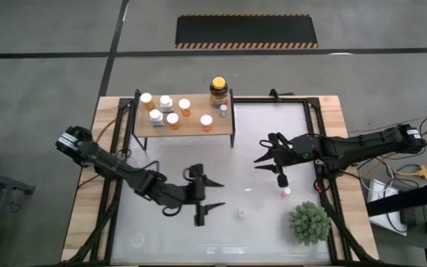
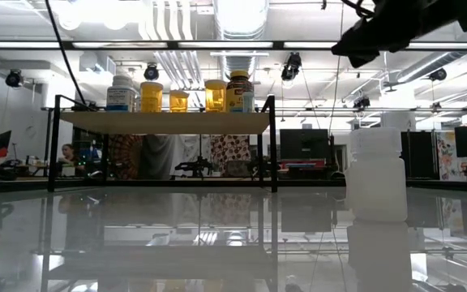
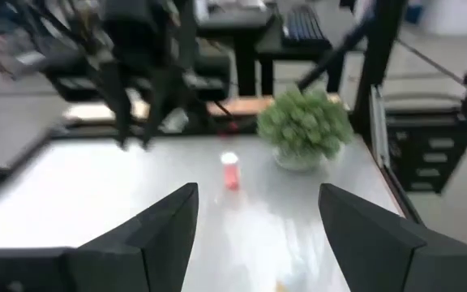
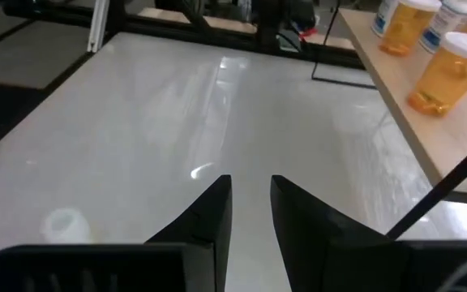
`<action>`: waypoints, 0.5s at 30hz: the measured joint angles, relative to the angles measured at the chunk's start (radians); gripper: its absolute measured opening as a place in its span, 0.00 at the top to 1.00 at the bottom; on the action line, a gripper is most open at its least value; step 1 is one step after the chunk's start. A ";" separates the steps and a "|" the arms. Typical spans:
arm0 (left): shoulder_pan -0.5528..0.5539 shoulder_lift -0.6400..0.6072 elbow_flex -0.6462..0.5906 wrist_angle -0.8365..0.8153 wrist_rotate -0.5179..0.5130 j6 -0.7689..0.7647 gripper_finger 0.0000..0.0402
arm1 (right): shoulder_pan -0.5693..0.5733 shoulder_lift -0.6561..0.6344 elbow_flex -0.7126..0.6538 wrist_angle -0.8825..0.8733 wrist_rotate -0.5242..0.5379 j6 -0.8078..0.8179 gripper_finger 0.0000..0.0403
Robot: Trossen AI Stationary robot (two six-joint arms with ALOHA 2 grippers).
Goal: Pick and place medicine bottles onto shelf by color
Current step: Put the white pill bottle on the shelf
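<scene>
Two bottles [image 1: 286, 192] remain unshelved at five o'clock. Nothing is held: the left gripper [image 1: 207, 194] is spread wide, the right gripper [image 1: 271, 156] narrowed. A descent onto the nearer bottle is called for.

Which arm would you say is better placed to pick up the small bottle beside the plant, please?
Probably the right: its pincer hangs just above the small bottle, while the left pincer sits farther across the table.
</scene>
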 joint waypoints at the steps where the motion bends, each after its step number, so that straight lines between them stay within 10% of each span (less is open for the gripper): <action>1: 0.004 0.021 0.011 -0.006 0.014 -0.006 0.40 | 0.000 -0.007 -0.017 0.027 -0.003 -0.006 0.81; 15: 0.067 0.303 0.245 -0.190 0.162 -0.158 0.40 | 0.002 -0.059 -0.349 0.614 -0.197 -0.184 0.82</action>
